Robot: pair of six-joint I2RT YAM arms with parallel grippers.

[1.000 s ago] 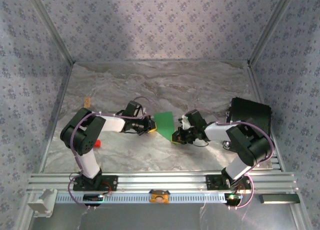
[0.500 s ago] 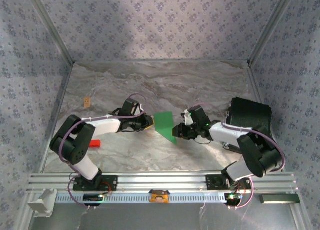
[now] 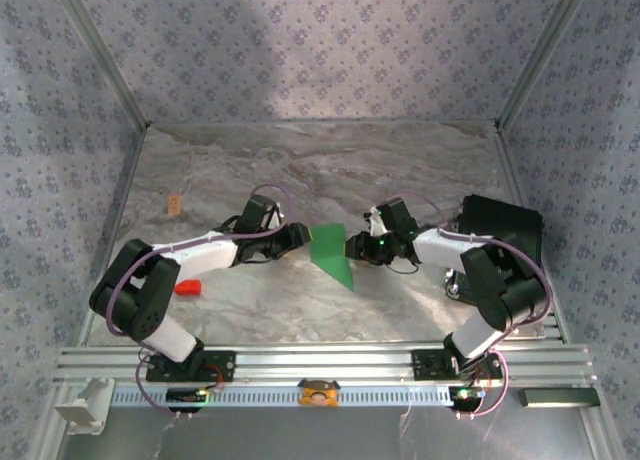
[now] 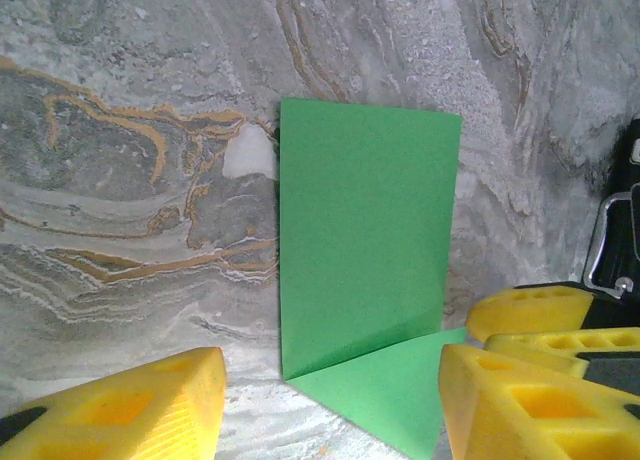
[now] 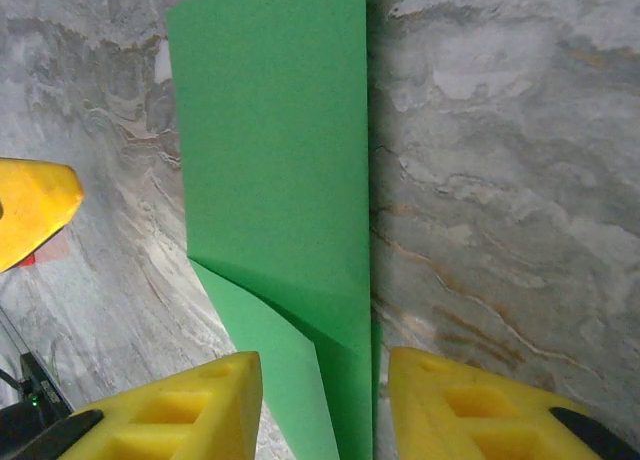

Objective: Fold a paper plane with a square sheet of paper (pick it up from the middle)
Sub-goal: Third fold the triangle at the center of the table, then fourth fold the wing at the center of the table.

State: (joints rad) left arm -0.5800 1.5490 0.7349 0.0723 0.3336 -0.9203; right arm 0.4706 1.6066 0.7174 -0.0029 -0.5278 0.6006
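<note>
Green paper (image 5: 270, 140), part-folded, runs off the bottom edge inside the spread right gripper (image 5: 325, 368); left gripper (image 4: 330, 380) likewise spread.

The sheet of paper (image 4: 365, 240) is matt, the table (image 4: 120, 180) smooth, perhaps laminate.

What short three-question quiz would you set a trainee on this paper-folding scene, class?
1. True or false: the left hand is shut on the green paper.
2. What lies off to the left of the left hand? A red block; B black box; C cup.
3. Fill in: the paper lies ___ the left hand and the right hand.
Key: 1 false; 2 A; 3 between.
</note>
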